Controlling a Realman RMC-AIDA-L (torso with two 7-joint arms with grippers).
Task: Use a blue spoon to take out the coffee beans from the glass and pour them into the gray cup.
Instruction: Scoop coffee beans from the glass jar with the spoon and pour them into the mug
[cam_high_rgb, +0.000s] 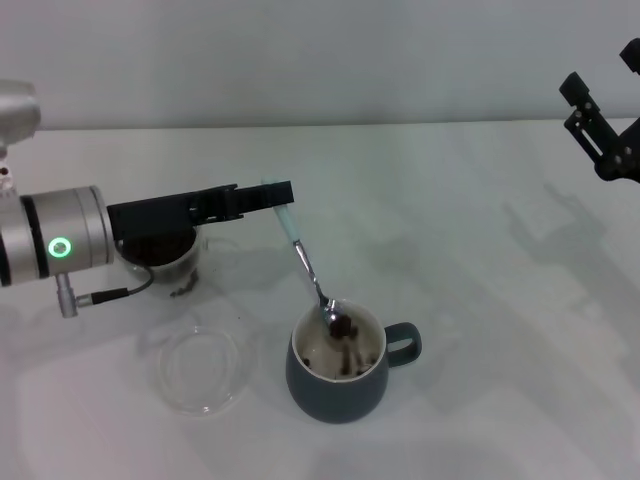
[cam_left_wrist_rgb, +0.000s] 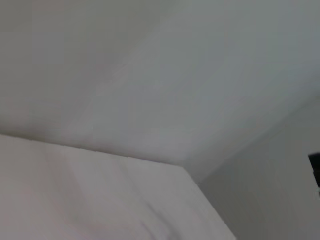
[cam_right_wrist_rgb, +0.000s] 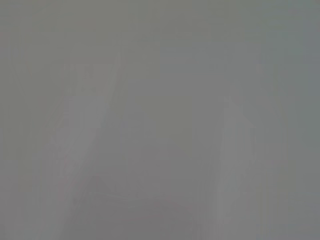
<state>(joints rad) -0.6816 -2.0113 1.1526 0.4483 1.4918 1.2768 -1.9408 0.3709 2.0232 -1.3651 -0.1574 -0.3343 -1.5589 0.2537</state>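
Pale-blue-handled blue spoon (cam_high_rgb: 305, 262), pinched in the left pincer (cam_high_rgb: 277, 192), tips coffee beans (cam_high_rgb: 341, 324) into the gray cup (cam_high_rgb: 340, 372); right pincer (cam_high_rgb: 600, 115) parked, open.

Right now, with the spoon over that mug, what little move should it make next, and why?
Probably tip the blue spoon so its load falls: the left gripper holds its handle, the bowl sits over the gray cup with coffee beans still on it. The right gripper is parked far off.
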